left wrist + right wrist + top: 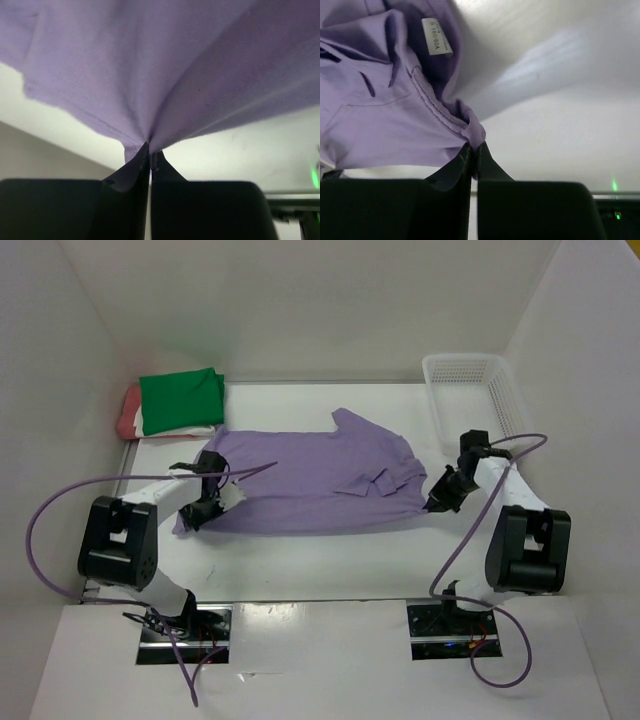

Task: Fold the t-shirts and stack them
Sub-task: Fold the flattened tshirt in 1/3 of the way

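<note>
Overhead, the table (330, 570) holds the lavender shirt (310, 475) spread out, near the folded green shirt (182, 397). Only the wrist views confirm that the left gripper (150, 150) pinches its hem and the right gripper (474, 149) its collar, below a size label (432, 36).

The top view is bright and even, with soft light from above and thin grey shadows beside the purple shirt (310, 480) on the white table (330, 565). Both wrist views look softer: the black fingers (210, 210) along the bottom edge are dark and blurry, but the cloth is sharp.
</note>
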